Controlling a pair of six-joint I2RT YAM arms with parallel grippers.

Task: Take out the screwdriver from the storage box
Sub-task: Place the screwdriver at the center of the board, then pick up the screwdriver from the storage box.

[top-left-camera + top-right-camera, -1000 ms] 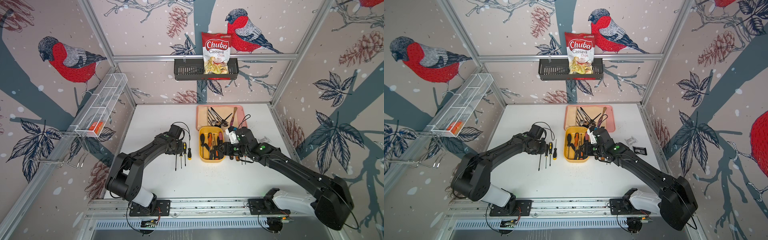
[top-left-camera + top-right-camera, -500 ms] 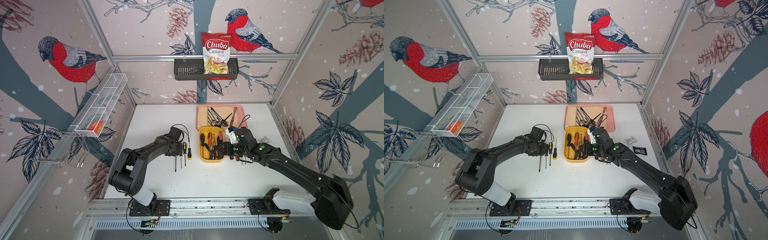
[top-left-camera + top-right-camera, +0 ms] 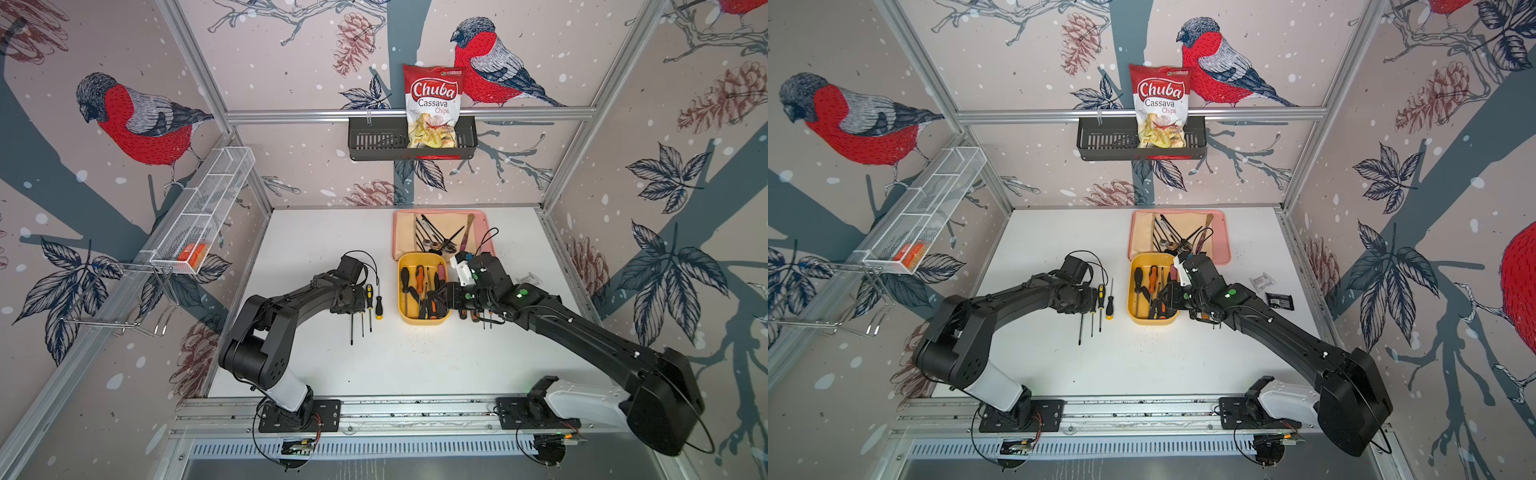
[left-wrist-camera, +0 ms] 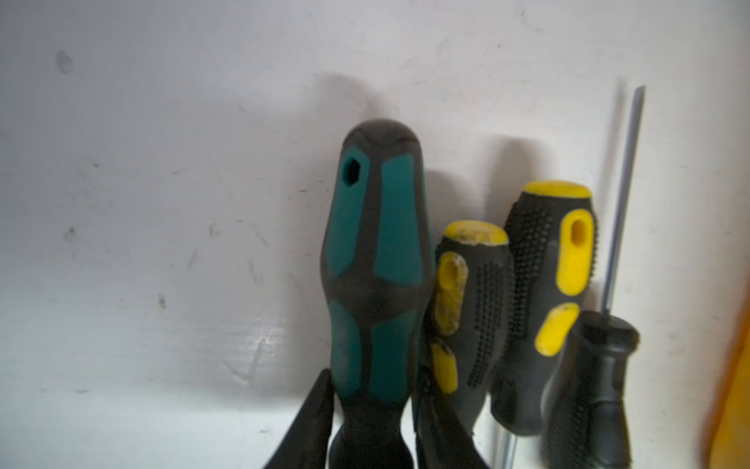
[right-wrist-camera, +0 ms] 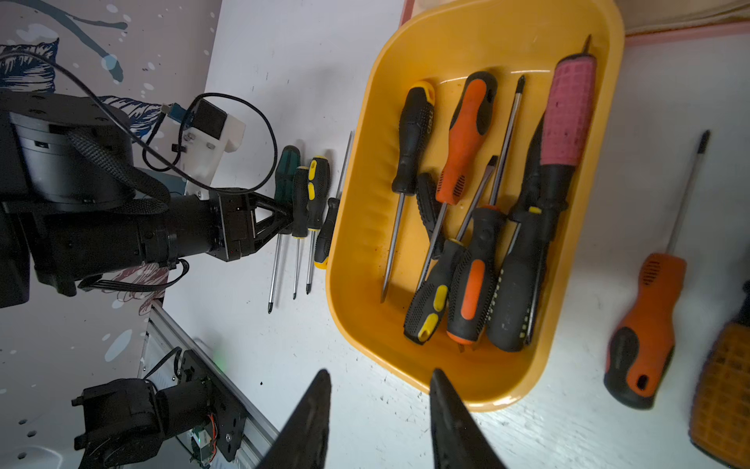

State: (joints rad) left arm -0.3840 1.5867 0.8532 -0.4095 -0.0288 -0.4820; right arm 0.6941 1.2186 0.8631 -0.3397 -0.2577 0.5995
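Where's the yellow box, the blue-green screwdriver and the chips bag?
yellow storage box (image 5: 349,292), right wrist view, on its side wall.
teal-handled screwdriver (image 4: 377,251), left wrist view, on its handle.
Chuba cassava chips bag (image 3: 434,108), in a top view, on its printed front.

Walls (image 3: 291,50) papered with bullfinches, pinecones and leaves, braced by aluminium rails (image 3: 291,115). White desk (image 3: 415,365), scuffed, evenly lit. Black slotted basket (image 3: 374,141) on rear wall; white mesh shelf (image 3: 208,199) on side wall.

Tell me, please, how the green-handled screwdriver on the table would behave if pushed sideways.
The green-handled screwdriver looks rigid, so it should move as one piece. Its rounded handle may roll, though the yellow-and-black screwdriver beside it could block that side.
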